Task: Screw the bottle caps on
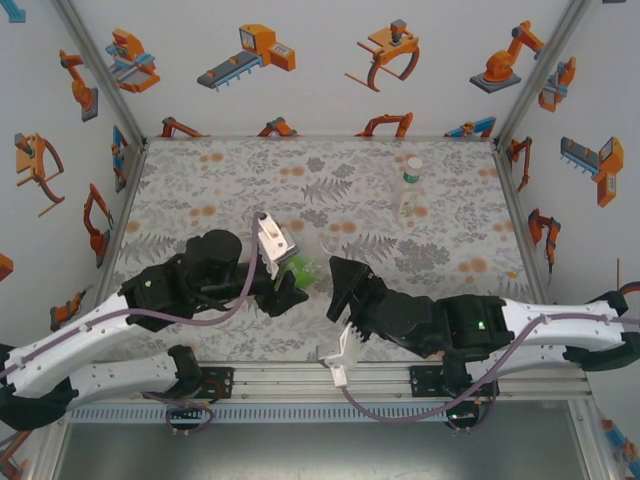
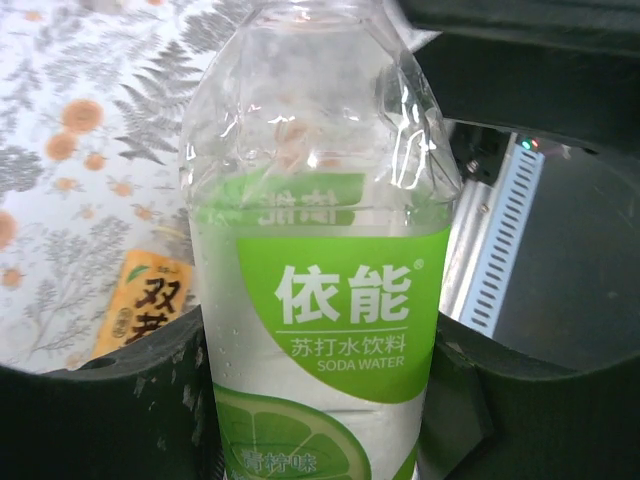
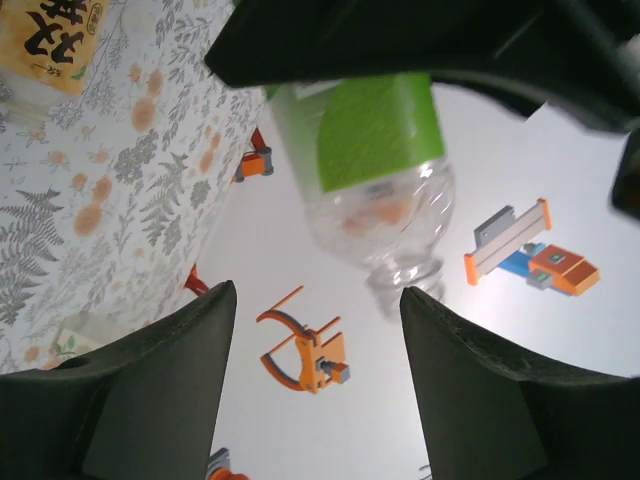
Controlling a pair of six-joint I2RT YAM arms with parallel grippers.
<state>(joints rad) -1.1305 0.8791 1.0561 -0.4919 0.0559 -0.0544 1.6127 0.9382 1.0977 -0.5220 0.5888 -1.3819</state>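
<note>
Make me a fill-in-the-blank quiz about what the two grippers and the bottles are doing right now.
1. The left gripper is shut on a clear bottle with a ____ label.
2. That bottle's neck carries no ____.
3. The right gripper is ____, gripping nothing.
4. A second bottle stands on the table, on its far ____ side.

Missing words: green; cap; open; right.

- My left arm [image 1: 100, 340] and right arm [image 1: 570, 325]: white shells by the base, bulky black joints farther out.
- A lilac cable [image 1: 400, 417] runs along each.
- Left fingers [image 2: 100, 420] and right fingers [image 3: 150, 400]: thick matte black, the left scuffed pale.
- A small green light [image 1: 483, 325] glows on my right arm's black housing.
</note>
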